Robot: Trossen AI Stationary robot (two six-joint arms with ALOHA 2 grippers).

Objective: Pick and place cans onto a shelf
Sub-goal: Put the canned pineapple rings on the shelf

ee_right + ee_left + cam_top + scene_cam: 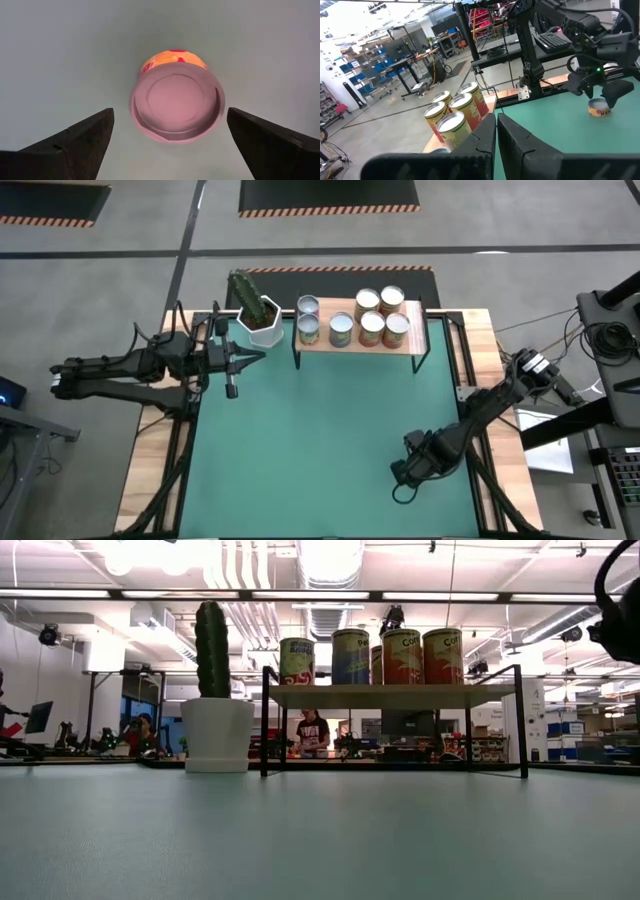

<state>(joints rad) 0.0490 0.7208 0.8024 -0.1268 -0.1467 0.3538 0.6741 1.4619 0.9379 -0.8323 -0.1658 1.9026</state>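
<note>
We're seeing a matt green mat [320,440] over the table, smooth with a faint grain up close in the low view, and pale bare wood [150,470] along its edges. The shelf [365,343] is a light wood board on thin black metal legs. The cans [402,655] have glossy printed paper-looking labels; the lone can [176,102] shows a smooth, dull-sheened metal lid with pressed rings. The cactus pot [216,735] looks plain matt white. The right gripper's fingers [75,140] look matt black.
</note>
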